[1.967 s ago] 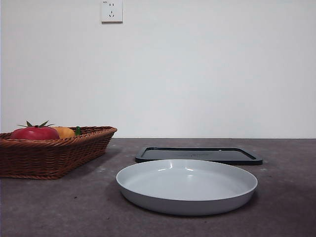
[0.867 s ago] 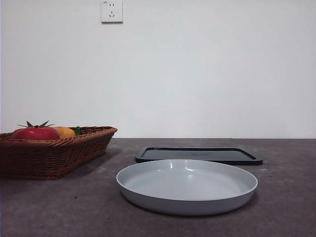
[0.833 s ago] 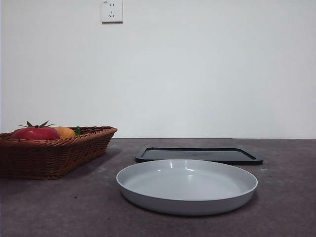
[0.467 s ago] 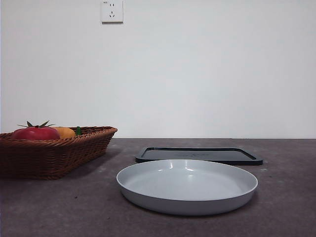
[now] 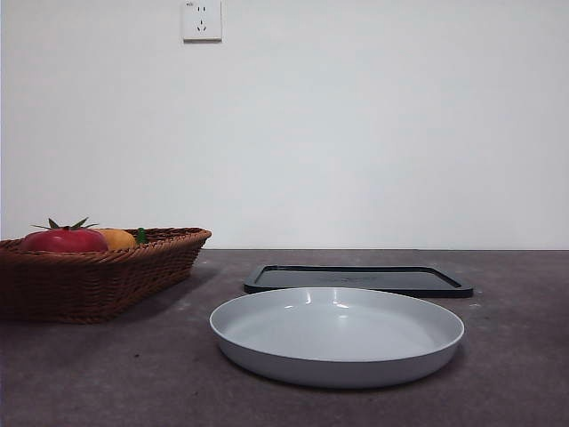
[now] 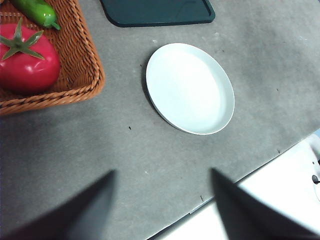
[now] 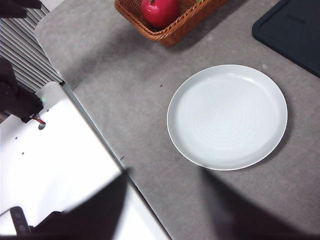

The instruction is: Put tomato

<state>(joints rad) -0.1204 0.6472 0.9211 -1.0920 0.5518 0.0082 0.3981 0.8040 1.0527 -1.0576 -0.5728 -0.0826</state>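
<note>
The tomato sits in the wicker basket, right at its near end, with nothing gripping it. It looks smooth and glossy, so I'd guess it's slippery and likely to roll; best bet is to grab it across its widest part from above, not by the leafy stem. Both arms hang high over the table: the left gripper and right gripper both have their jaws partly open and empty. The low front view only shows the tomato's top poking over the basket rim, next to an orange fruit. The left wrist view shows most of its shape, plus a green vegetable, maybe a pepper. The white plate sits empty nearby.
</note>
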